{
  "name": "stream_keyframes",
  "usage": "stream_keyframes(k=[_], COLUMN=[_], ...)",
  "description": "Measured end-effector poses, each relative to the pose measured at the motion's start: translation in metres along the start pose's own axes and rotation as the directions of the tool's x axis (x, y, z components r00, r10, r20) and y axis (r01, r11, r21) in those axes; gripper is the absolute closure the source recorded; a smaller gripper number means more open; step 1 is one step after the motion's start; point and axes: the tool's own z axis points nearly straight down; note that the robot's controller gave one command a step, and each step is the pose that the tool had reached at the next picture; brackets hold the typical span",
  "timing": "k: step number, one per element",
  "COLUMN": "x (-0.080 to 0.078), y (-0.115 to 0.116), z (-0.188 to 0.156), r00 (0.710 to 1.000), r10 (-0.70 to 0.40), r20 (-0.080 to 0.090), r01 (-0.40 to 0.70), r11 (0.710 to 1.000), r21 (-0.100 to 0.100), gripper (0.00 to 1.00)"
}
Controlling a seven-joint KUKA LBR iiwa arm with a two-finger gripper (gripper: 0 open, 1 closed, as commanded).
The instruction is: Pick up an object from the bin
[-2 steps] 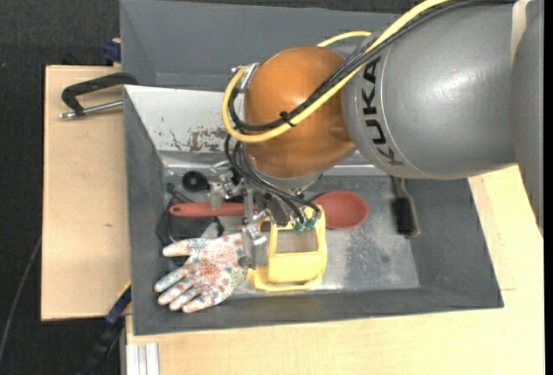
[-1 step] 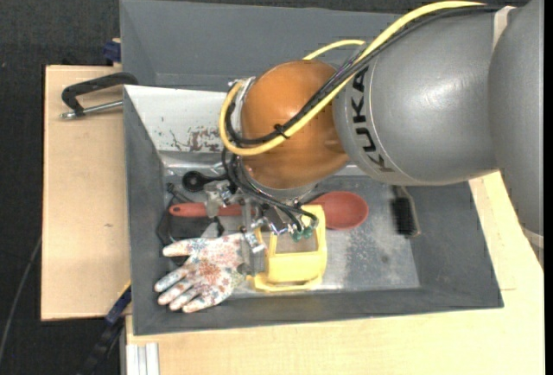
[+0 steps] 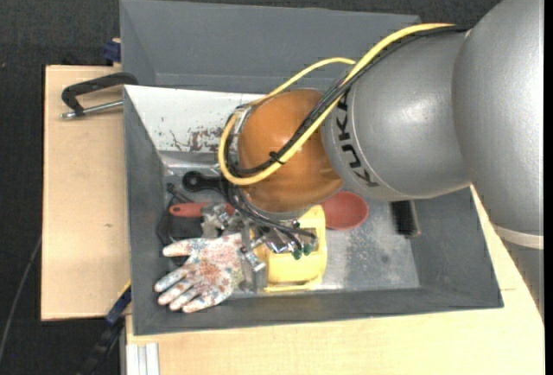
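My gripper hangs low in the front half of the bin, under the arm's orange cover. It sits over the spot where a white glove speckled with red meets a yellow block. The glove lies flat at the front left, its cuff end running under the gripper. The yellow block lies just to the right and is partly hidden by the gripper's metal parts. Whether anything is between the gripper's tips is hidden.
A red round disc lies right of the gripper, with a small black block further right. At the left wall lie a red-handled tool and a black utensil. The arm covers the bin's middle and right.
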Motion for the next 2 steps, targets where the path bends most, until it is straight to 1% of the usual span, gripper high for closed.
stream_keyframes(k=[1, 2], x=[-0.0045, -0.0040], y=[0.0030, -0.0005], z=[0.0541, 0.0509], r00=[0.999, 0.998], r10=[-0.041, -0.061], r20=[0.002, 0.004], r01=[0.041, 0.061], r11=[0.999, 0.998], r21=[0.000, -0.001], gripper=[0.00, 1.00])
